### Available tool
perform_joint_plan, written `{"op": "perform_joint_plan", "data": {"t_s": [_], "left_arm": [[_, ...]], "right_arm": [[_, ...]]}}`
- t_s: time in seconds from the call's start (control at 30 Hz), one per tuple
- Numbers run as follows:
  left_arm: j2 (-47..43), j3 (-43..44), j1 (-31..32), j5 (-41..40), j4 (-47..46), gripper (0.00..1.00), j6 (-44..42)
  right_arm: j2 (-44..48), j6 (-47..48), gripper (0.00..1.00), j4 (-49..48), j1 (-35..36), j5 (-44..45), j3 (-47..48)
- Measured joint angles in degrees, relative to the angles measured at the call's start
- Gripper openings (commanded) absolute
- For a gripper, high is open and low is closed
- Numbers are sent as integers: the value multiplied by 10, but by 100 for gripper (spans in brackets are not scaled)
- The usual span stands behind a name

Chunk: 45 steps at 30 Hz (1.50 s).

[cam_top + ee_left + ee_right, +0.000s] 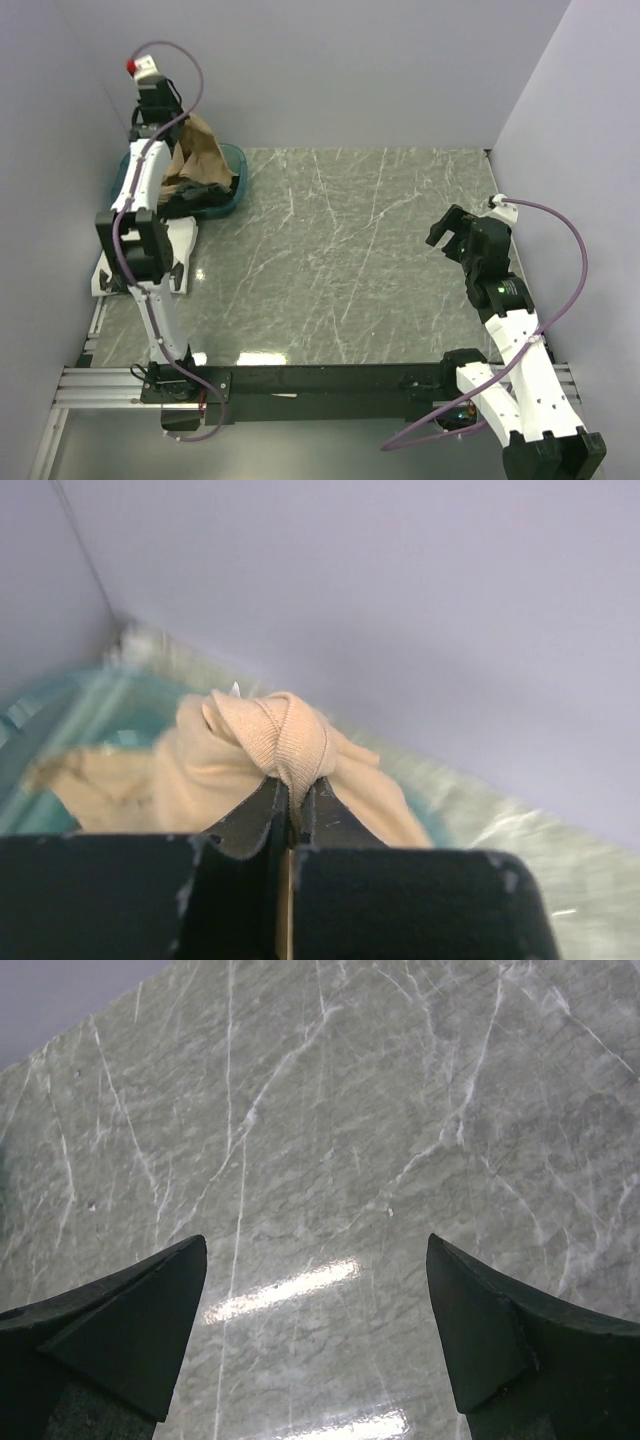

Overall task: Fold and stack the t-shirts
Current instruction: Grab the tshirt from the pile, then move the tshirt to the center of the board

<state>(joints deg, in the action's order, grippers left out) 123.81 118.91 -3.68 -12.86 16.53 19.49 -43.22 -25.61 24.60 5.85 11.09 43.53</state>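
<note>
At the far left corner, the left hand [296,798] is clenched on a bunched, ribbed fold of the tan t-shirt [285,738]. The left wrist view shows its two fingers pressed together with the cloth pinched between them. In the top view those fingertips are hidden behind arm and cloth. There the tan t-shirt [197,148] hangs crumpled from the grip, raised over the teal basket [234,172], its lower part reaching down to it. The teal basket sits on the far left corner of the table [350,250], partly covered by the left arm, and is only a blur in the wrist view. Inside it lies a dark garment [196,194]; whether it is one piece or several is hard to make out. Near the table's right edge, the right hand [447,232] hovers released, its fingers spread wide and grasping nothing. The right wrist view shows marbled table surface between the two fingertips, their bases cut off by the frame.
</note>
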Motion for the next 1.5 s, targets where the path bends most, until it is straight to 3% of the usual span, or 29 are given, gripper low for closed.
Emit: {"op": "perform_joint_plan", "data": {"t_s": [0.33,0.6,0.93,1.2,1.33,1.37,1.5], "left_arm": [[-203,-27,0,40,-67,1,30],[-305,-47,10,206,-118,1,97],[-337,-26,198,354,-141,1,115],[-338,3,279,450,-189,1,160],[-379,-64,300,453,-238,1,170],[-397,-98,302,447,-250,3,172],[-457,-242,303,378,-286,27,171]], "right_arm": [[13,0,96,-4,0,-3,0],[23,0,96,-10,0,-17,0],[71,0,96,-16,0,-26,-5],[90,0,96,-18,0,-19,-16],[100,0,96,-19,0,-15,-18],[102,0,96,-19,0,-16,-21],[108,0,96,-21,0,-20,-32]]}}
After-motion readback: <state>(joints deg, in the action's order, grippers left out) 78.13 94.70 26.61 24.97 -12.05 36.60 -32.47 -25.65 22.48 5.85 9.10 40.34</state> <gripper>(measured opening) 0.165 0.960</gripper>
